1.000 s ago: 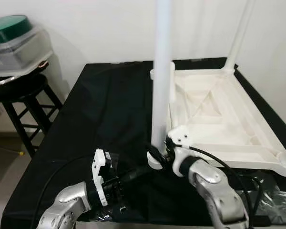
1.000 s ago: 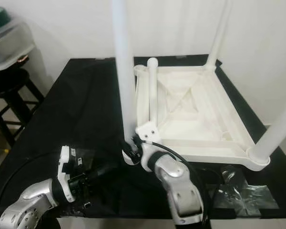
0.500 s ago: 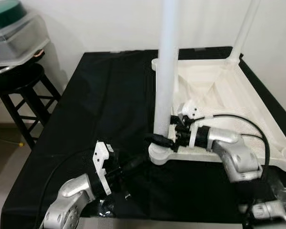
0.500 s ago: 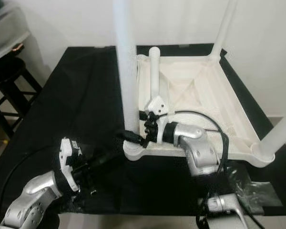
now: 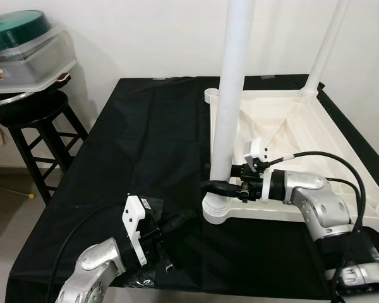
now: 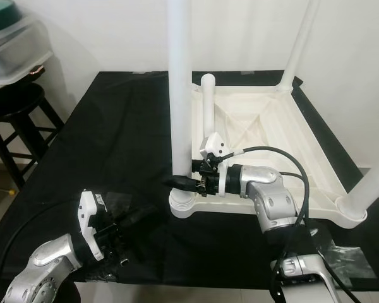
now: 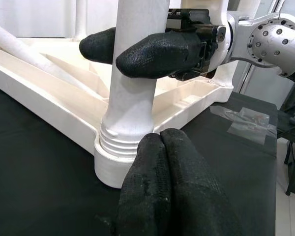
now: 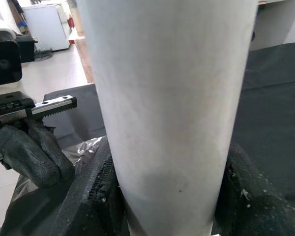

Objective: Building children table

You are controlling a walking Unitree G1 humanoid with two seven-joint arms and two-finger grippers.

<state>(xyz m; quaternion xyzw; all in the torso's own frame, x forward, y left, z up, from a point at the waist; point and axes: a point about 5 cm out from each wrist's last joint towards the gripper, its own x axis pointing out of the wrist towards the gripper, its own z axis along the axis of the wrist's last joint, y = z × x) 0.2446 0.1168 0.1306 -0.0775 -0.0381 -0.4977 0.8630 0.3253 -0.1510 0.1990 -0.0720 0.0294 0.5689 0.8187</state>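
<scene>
The white children's table (image 5: pixel 303 136) lies upside down on a black-covered worktop (image 5: pixel 145 139). Its near-left leg (image 5: pixel 234 95) stands upright in the corner socket (image 7: pixel 119 147). My right gripper (image 5: pixel 217 187) is shut on this leg just above the socket, one black finger (image 7: pixel 160 53) on each side. My left gripper (image 5: pixel 180 219) is shut with nothing in it, low over the cloth just in front of that corner, fingertips (image 7: pixel 160 142) close to the socket. Two more legs stand at the far right (image 5: pixel 327 44) and near right (image 6: pixel 372 183). A loose leg (image 6: pixel 208 104) rests inside the frame.
A black stool (image 5: pixel 31 117) stands left of the worktop, with a clear container with a green lid (image 5: pixel 19 44) above it. Clear plastic bags (image 6: pixel 341 260) lie on the cloth at the near right. A white wall runs close behind. The worktop's front edge is near my arms.
The camera has shifted. My right arm has swung from in front of the corner out to the right, its gripper staying on the leg's base. The left gripper has stayed near the corner.
</scene>
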